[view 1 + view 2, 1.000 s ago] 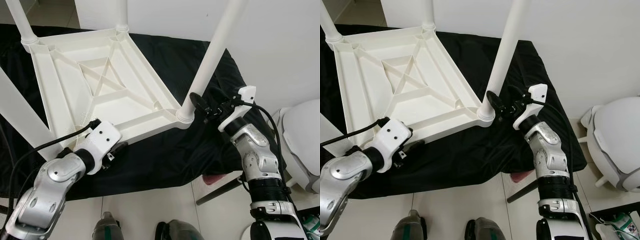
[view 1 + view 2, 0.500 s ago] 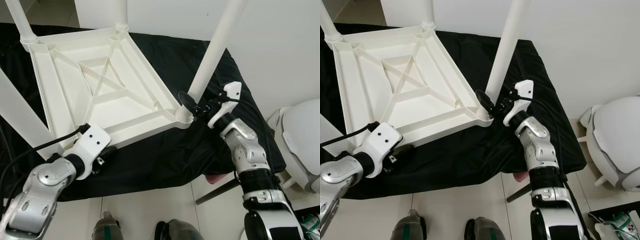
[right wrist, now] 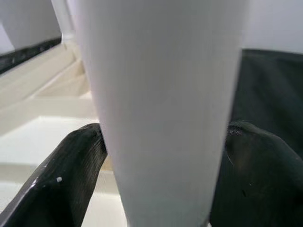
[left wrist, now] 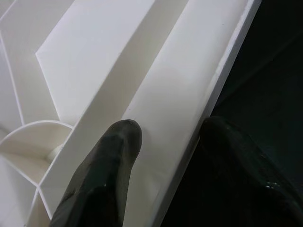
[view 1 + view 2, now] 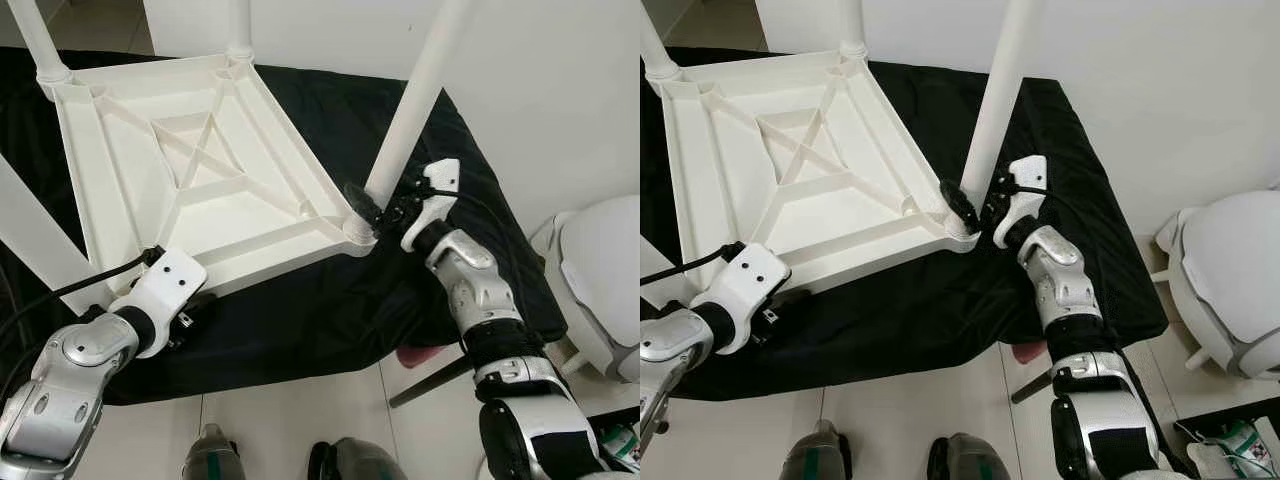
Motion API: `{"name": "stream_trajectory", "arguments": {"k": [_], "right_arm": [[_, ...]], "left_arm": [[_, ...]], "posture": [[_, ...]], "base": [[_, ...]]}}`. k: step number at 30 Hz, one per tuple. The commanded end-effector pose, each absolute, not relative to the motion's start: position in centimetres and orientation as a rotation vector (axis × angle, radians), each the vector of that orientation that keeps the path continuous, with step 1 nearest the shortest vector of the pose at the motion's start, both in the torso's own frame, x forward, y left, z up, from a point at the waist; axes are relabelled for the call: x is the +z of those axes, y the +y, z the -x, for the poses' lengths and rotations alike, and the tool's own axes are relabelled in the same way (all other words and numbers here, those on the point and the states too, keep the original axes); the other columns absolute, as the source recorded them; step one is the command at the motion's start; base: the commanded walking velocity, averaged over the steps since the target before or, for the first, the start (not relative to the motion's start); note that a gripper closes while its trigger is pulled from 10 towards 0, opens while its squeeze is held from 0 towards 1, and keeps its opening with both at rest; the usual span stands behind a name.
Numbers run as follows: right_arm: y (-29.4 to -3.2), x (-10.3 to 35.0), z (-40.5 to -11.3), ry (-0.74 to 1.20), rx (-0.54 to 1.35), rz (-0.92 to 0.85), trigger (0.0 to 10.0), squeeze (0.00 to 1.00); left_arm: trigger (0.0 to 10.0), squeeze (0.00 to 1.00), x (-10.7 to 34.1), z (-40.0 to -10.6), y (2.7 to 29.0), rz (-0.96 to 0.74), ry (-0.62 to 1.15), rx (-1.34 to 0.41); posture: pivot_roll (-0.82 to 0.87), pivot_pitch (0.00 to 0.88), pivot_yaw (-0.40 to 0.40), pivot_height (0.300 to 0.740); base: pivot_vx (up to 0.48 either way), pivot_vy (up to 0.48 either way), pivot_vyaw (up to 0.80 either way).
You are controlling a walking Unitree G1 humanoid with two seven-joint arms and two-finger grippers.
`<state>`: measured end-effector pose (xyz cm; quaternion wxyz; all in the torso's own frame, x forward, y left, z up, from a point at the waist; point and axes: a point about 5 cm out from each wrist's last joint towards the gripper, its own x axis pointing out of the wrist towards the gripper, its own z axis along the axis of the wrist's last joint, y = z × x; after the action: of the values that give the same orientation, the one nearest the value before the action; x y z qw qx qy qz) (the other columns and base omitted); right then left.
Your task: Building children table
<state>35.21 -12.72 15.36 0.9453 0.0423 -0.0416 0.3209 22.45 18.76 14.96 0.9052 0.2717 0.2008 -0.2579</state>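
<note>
The upturned white plastic children's table [image 5: 200, 190] lies on black cloth; the left gripper [image 4: 163, 156] straddles its near edge, while the right gripper [image 3: 161, 156] clasps the white tubular leg [image 5: 995, 100] (upright, near-right corner) just above its socket.

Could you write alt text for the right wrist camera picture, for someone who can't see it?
A white table leg stands between the right gripper's two black fingers, which close around it, with the table's white ribbed underside behind.
</note>
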Motion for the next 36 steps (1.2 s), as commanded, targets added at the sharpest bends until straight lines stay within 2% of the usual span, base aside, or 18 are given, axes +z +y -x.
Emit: {"name": "stream_trajectory", "arguments": {"k": [1,12,13,14,15,16,36], "right_arm": [[-12.8,15.2,-35.3,-0.078,0.65,-0.066,10.0,0.0],[-11.7,13.2,-35.7,-0.004,0.678,-0.044,10.0,0.0],[-11.4,13.0,-35.8,0.003,0.682,-0.058,6.8,0.0],[-11.2,12.8,-36.0,0.014,0.681,-0.066,4.1,0.0],[-11.2,12.8,-36.0,0.014,0.681,-0.066,4.1,0.0],[-11.1,12.7,-36.0,0.019,0.676,-0.074,0.0,0.0],[-9.9,12.9,-34.7,-0.058,0.767,-0.074,0.0,0.0]], "left_arm": [[10.0,0.0,15.4,-22.9,19.8,-0.591,0.413,-0.455],[10.0,0.0,15.9,-23.3,20.3,-0.61,0.408,-0.449],[10.0,0.0,16.0,-23.4,20.3,-0.611,0.407,-0.449],[10.0,0.0,16.0,-23.4,20.3,-0.611,0.406,-0.449],[10.0,0.0,16.0,-23.4,20.3,-0.611,0.406,-0.449],[10.0,0.0,16.1,-23.4,20.4,-0.612,0.407,-0.45],[10.0,0.0,15.6,-24.3,21.2,-0.612,0.421,-0.416]], "posture": [[0.04,0.052,-0.115,0.74],[0.05,0.046,-0.095,0.74],[0.05,0.045,-0.093,0.74],[0.05,0.045,-0.093,0.74],[0.05,0.045,-0.093,0.74],[0.05,0.045,-0.093,0.74],[0.04,0.048,-0.102,0.74]], "base": [[0.0,0.0,0.0],[0.0,0.0,0.0],[0.0,0.0,0.0],[0.0,0.0,0.0],[0.0,0.0,0.0],[0.0,0.0,0.0],[0.0,0.0,0.0]]}}
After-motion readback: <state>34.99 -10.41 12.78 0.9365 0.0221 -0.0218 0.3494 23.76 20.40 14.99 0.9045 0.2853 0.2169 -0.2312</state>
